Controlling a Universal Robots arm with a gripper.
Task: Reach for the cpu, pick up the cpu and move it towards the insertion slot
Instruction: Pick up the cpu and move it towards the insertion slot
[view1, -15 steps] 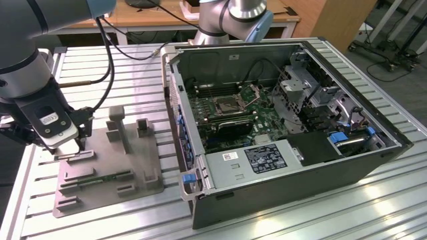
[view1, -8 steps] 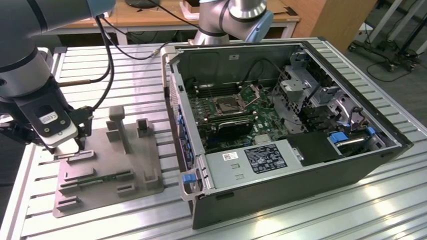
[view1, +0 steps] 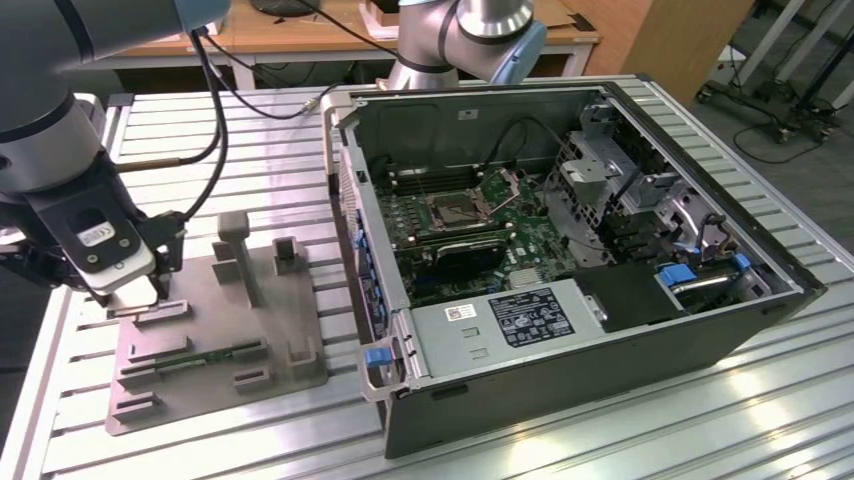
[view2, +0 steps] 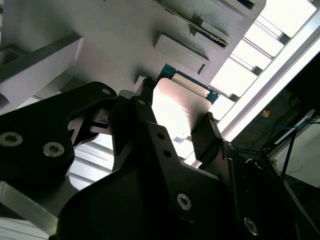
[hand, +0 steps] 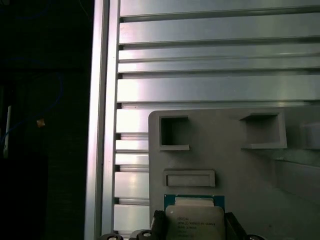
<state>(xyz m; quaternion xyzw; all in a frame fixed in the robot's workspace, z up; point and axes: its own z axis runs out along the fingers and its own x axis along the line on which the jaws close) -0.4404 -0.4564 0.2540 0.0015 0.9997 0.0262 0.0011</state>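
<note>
— Over the grey plastic tray, what's gripped?
— Black two-finger gripper clamps the silvery square cpu between its jaws in both wrist views; exterior view adds the silver-framed insertion slot, well apart.

The pincer grips the cpu by two sides over the grey tray.

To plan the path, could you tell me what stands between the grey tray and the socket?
In the exterior view, the computer case's side wall separates tray and socket.
</note>
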